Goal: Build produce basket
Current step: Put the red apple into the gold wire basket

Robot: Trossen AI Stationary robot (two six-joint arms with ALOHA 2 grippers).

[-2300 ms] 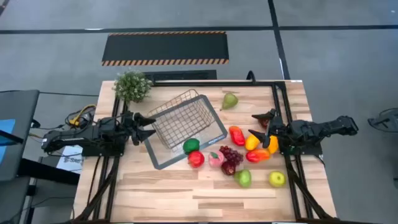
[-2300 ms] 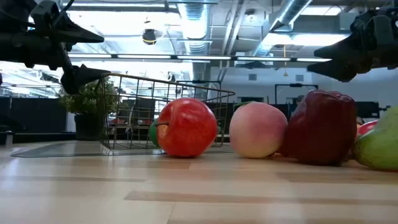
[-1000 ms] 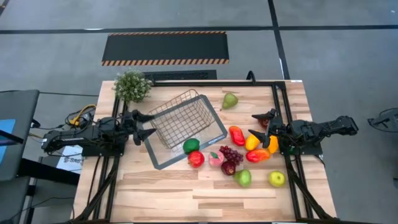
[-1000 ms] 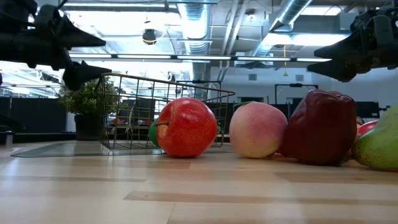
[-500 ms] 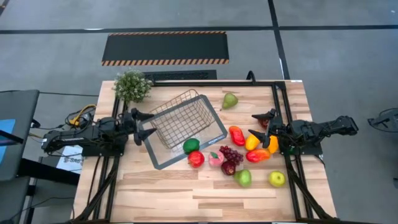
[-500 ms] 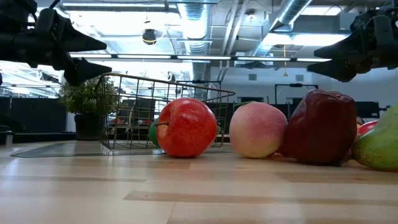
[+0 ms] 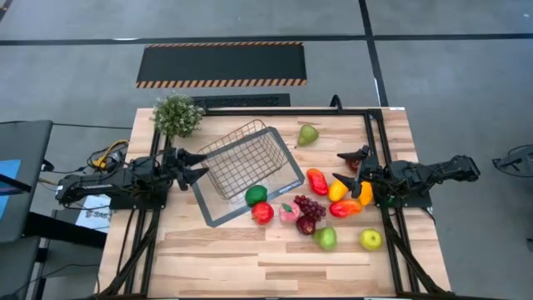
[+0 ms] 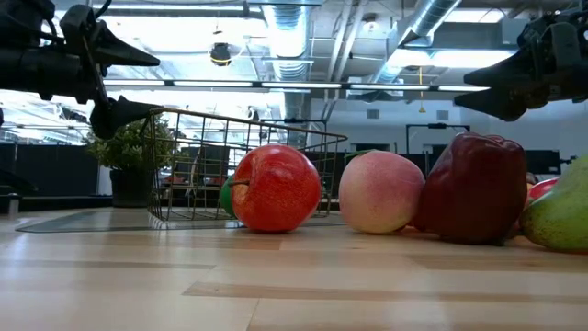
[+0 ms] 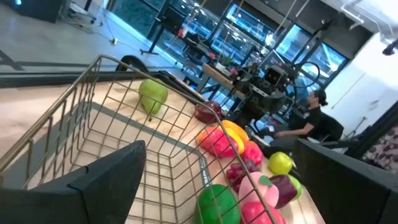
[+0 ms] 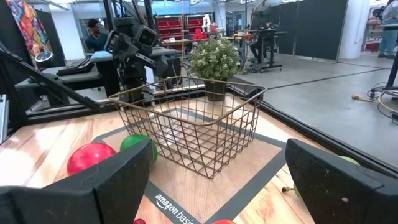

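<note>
Hovering beside the basket (image 7: 246, 162), left gripper (image 7: 194, 167) and right gripper (image 7: 348, 169) spread

Basket (image 7: 247, 162) open from above, mesh walls block sides. Produce (image 7: 312, 208) crowds table from 3 to 5 o'clock of it; plant (image 7: 176, 114) at 10; bare wood along 6

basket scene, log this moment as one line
basket: empty, on tray | produce: loose on table beside it | left gripper: open at basket's edge | right gripper: open above produce
</note>
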